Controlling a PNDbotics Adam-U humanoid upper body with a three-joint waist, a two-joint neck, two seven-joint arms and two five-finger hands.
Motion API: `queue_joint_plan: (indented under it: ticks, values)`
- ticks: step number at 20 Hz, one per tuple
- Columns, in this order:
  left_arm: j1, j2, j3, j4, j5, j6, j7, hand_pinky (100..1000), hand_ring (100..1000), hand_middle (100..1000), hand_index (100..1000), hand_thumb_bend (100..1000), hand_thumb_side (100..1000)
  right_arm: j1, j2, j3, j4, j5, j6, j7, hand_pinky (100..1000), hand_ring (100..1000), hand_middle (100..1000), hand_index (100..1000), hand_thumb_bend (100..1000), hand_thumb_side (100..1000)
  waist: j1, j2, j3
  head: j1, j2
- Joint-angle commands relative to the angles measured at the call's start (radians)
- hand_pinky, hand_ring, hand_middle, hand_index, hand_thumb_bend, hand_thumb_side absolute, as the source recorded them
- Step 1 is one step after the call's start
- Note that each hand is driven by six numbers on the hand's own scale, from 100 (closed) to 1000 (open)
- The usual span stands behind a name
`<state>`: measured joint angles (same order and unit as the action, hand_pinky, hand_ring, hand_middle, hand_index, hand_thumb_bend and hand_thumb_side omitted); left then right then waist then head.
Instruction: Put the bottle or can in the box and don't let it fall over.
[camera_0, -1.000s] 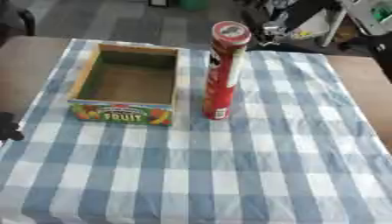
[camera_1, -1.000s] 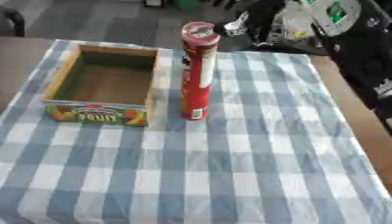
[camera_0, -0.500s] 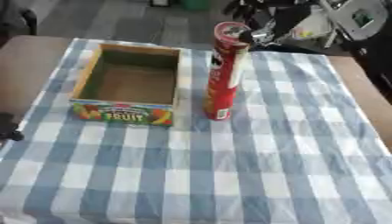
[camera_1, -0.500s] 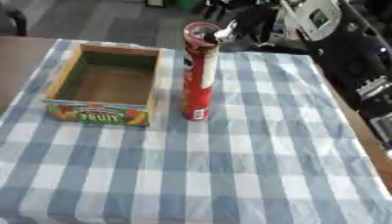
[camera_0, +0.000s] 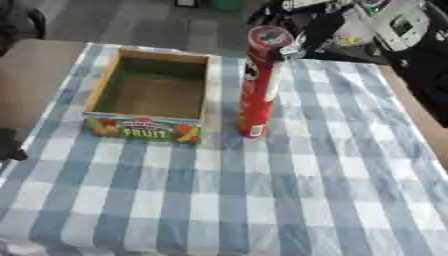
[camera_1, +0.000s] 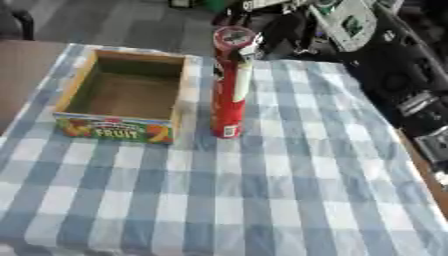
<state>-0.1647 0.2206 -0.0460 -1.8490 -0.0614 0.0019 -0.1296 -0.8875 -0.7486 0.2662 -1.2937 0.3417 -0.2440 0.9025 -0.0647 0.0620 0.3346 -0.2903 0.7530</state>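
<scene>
Right eye view, right hand (camera_1: 293, 31) fingers at can (camera_1: 229, 85) top, closure unclear

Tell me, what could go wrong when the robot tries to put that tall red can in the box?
The red can is tall and narrow, so a sideways bump from the right hand reaching in near its top could tip it over. The fruit box has low walls, so the can would stand well above them and could still topple inside. The checked cloth might also slip or wrinkle under the can.
</scene>
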Motion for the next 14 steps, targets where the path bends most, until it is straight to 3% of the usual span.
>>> queue_joint_plan:
  ticks: [1, 5, 9, 11, 14]
  values:
    - [-0.016, 0.006, -0.001, -0.018, 0.003, -0.001, -0.003, 680, 515, 514, 670, 381, 622, -0.016, -0.014, -0.006, 0.005, 0.020, -0.016, 0.005, 853, 918, 968, 1000, 288, 516, 0.003, -0.004, 0.002, -0.004, -0.006]
    - [-0.017, 0.005, -0.001, -0.018, 0.003, -0.001, -0.003, 680, 514, 514, 670, 380, 623, -0.010, -0.010, -0.003, 0.016, 0.020, -0.025, 0.005, 802, 870, 954, 1000, 283, 500, 0.002, -0.002, 0.003, -0.005, -0.007]
    - [-0.017, 0.005, 0.000, -0.018, 0.003, 0.000, -0.002, 680, 514, 514, 670, 381, 623, -0.004, -0.009, -0.003, 0.020, 0.014, -0.031, 0.005, 658, 746, 906, 986, 260, 486, 0.002, -0.002, 0.003, -0.004, -0.008]
    - [-0.017, 0.005, 0.001, -0.018, 0.003, 0.000, -0.001, 680, 514, 514, 670, 380, 623, -0.003, -0.010, -0.008, 0.019, 0.011, -0.032, 0.005, 570, 660, 851, 958, 223, 489, 0.002, -0.001, 0.002, -0.003, -0.008]
    - [-0.016, 0.004, 0.001, -0.018, 0.003, 0.000, 0.000, 680, 514, 514, 670, 381, 623, -0.003, -0.013, -0.023, 0.007, 0.010, -0.026, -0.012, 424, 540, 705, 826, 122, 482, 0.002, -0.001, 0.001, -0.001, -0.008]
